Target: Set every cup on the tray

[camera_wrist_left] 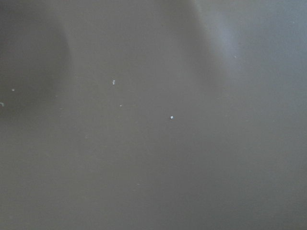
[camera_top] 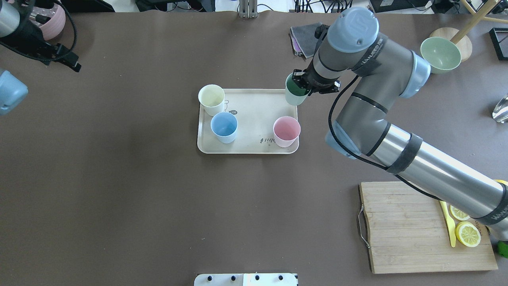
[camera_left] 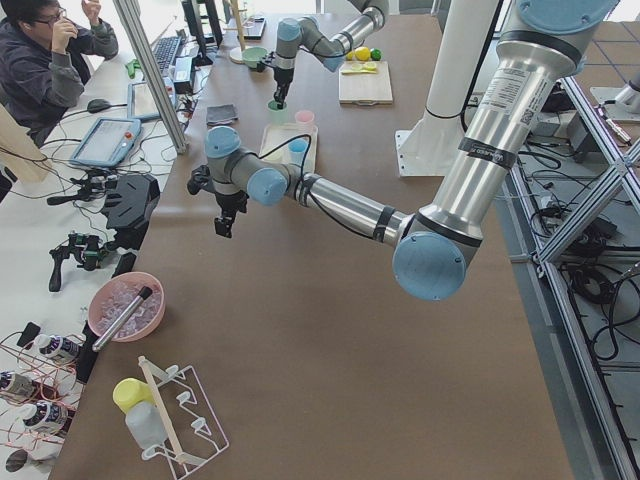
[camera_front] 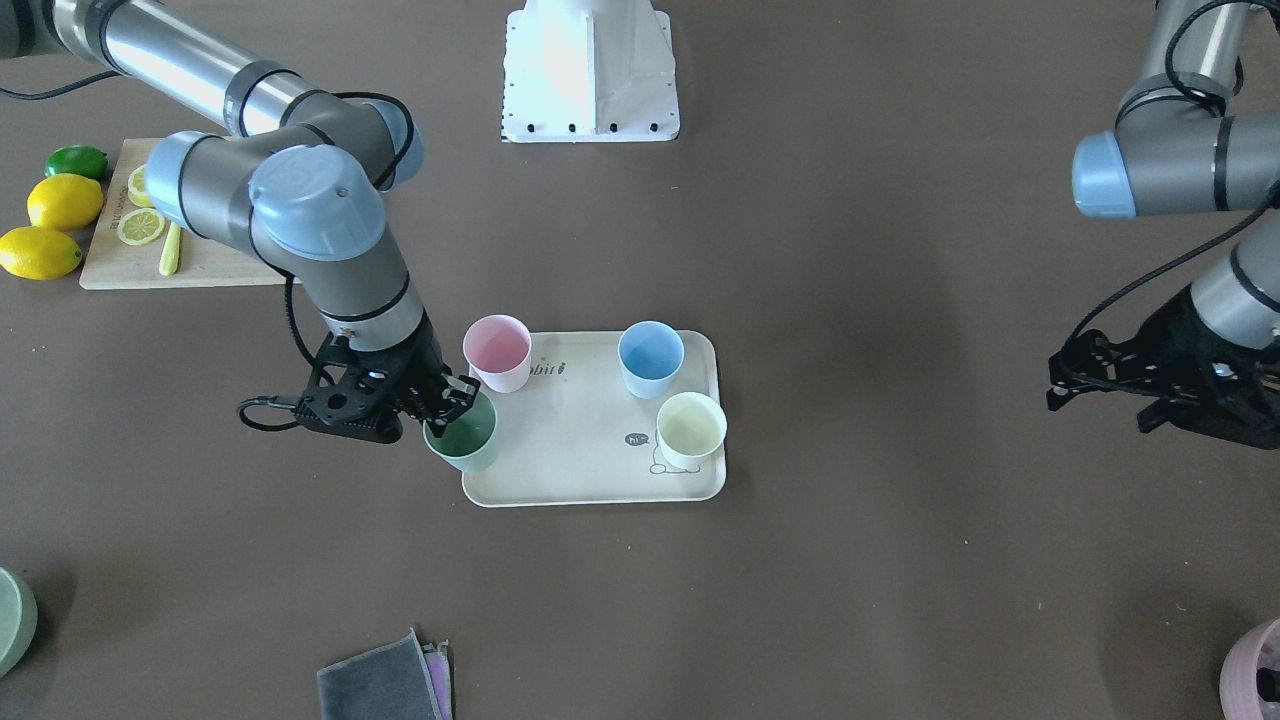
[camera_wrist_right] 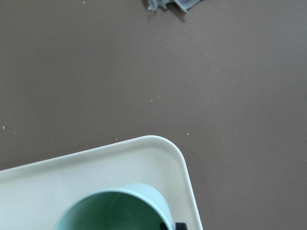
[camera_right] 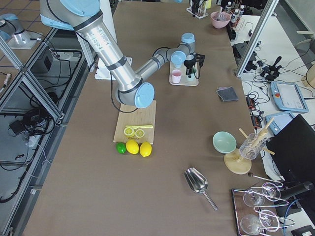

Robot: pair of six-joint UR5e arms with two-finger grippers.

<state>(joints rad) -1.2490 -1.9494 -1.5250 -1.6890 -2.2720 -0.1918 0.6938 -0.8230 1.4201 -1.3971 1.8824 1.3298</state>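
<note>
The right gripper (camera_front: 448, 404), clamped on the rim of the green cup (camera_front: 466, 447), is holding it over the tray (camera_front: 580, 455) corner; next it probably needs setting down inside, then releasing.

I am stationed in a robotics lab. Noted beside my table (camera_left: 330, 330): aluminium framing (camera_left: 150, 75), a teach pendant (camera_left: 105, 142) and a seated operator (camera_left: 45, 55).

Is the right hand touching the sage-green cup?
Touching. The exterior front-facing view shows the right hand pinching the sage-green cup at its rim, with no gap between them.
</note>
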